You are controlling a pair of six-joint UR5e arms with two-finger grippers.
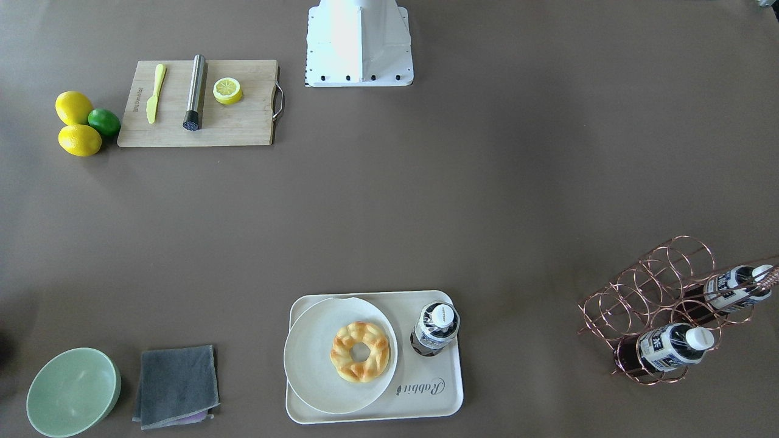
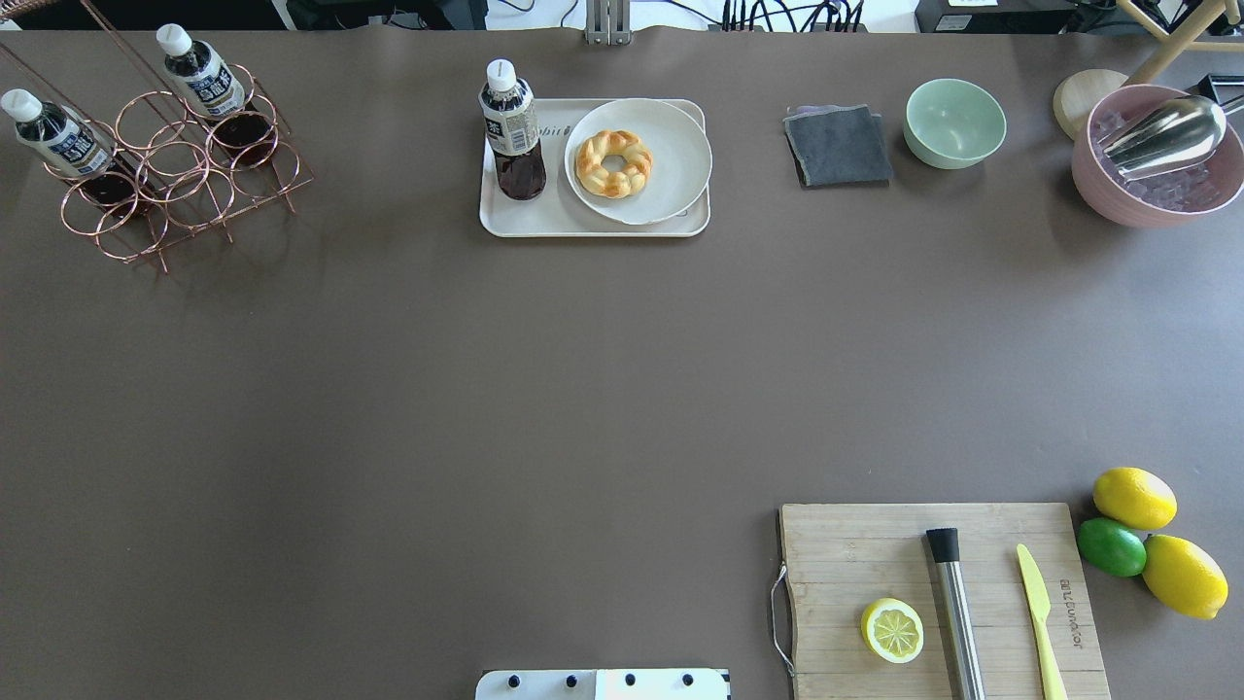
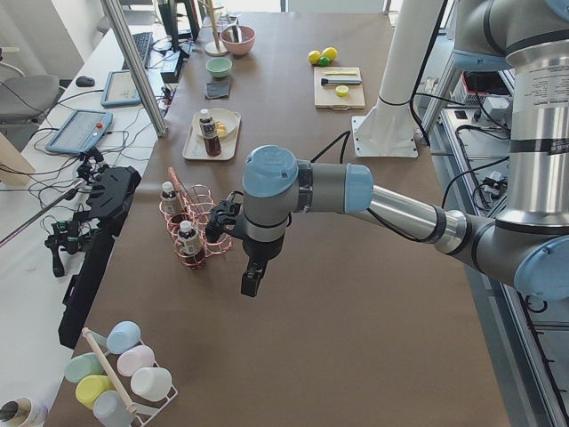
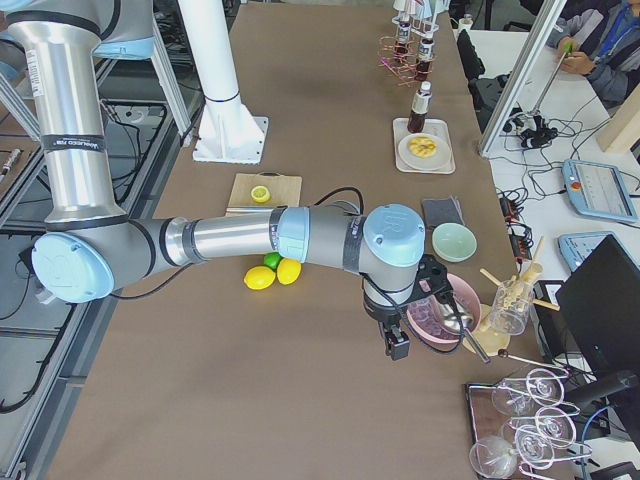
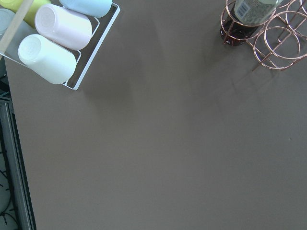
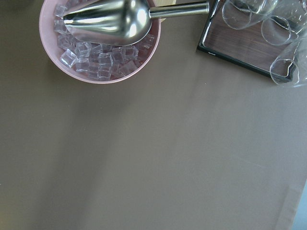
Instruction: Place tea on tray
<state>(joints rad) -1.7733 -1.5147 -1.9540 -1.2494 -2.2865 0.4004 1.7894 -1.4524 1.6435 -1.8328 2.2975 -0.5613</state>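
The left hand (image 3: 252, 283) hangs over the bare brown tabletop (image 3: 356, 294) near a copper wire rack (image 3: 191, 222). The right hand (image 4: 397, 347) hangs just beside a pink bowl of ice (image 4: 440, 315). I cannot tell how far open either one is, and neither touches any object. There are three bottles. One small clear plastic tea bottle (image 1: 435, 327) of dark reddish-brown liquid, white-capped, stands upright on the cream-white rectangular plastic tray (image 1: 426, 395), beside one round cream plate (image 1: 310, 359) carrying one braided doughnut (image 1: 359, 351). Two matching bottles (image 1: 666, 347) (image 1: 733, 286) lean in the rack.
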